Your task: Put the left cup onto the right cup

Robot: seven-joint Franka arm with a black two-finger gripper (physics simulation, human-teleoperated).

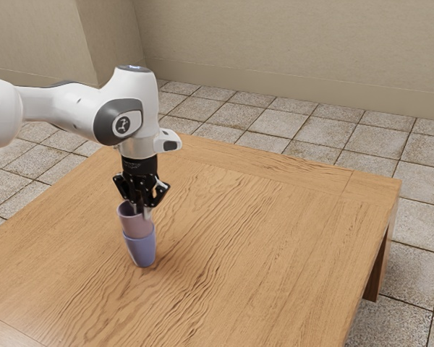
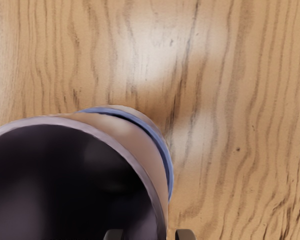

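Observation:
A mauve cup (image 1: 129,221) sits nested in a lavender-blue cup (image 1: 141,249) that stands on the wooden table (image 1: 260,238) toward the exterior view's left. My gripper (image 1: 142,209) hangs directly over the mauve cup's rim, its fingers straddling the cup wall with a gap on either side, so it is open. In the wrist view the mauve cup's dark inside (image 2: 65,190) lies just under my hand, and the blue cup's rim (image 2: 157,142) shows as a thin band around it. Two black fingertips (image 2: 113,234) peek in beside the cup wall.
The table's wood surface stretches wide toward the exterior view's right, ending at an edge (image 1: 390,210) with a tiled floor (image 1: 419,159) beyond. A beige wall stands at the back.

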